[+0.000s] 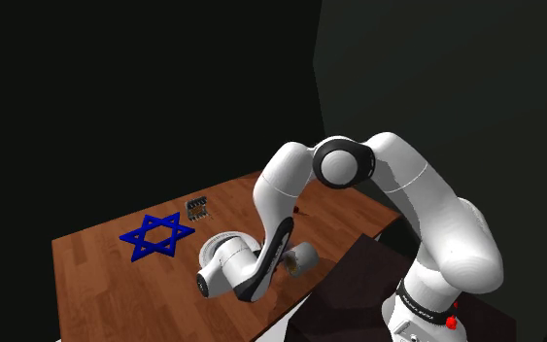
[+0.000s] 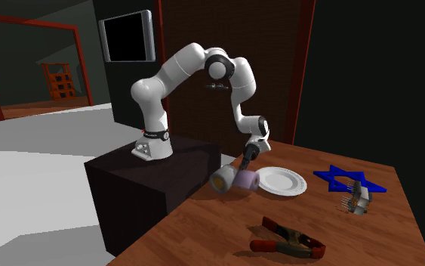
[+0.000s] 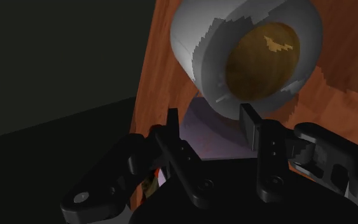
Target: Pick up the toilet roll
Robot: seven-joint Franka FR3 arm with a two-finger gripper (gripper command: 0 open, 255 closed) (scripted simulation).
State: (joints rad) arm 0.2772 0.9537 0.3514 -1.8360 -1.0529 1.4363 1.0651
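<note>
The toilet roll [image 3: 247, 48] is a grey-white cylinder with a brown core, with a separate lilac object beside it close to the fingers. It lies on its side near the edge of the wooden table [image 1: 96, 282], next to the stand, and also shows as the toilet roll [image 2: 233, 180] and toilet roll [image 1: 301, 259]. My black gripper [image 3: 210, 118] comes down on it from above. Its fingers [image 3: 173, 127] stand apart with the lilac object between them. I cannot tell whether the roll still touches the table.
A white plate [image 2: 282, 181] lies just beyond the roll. Farther along the table are a blue star [image 1: 156, 236], a small dark pronged object [image 1: 198, 206] and a red and black clamp [image 2: 290, 240]. The dark stand [image 2: 150, 185] borders the table.
</note>
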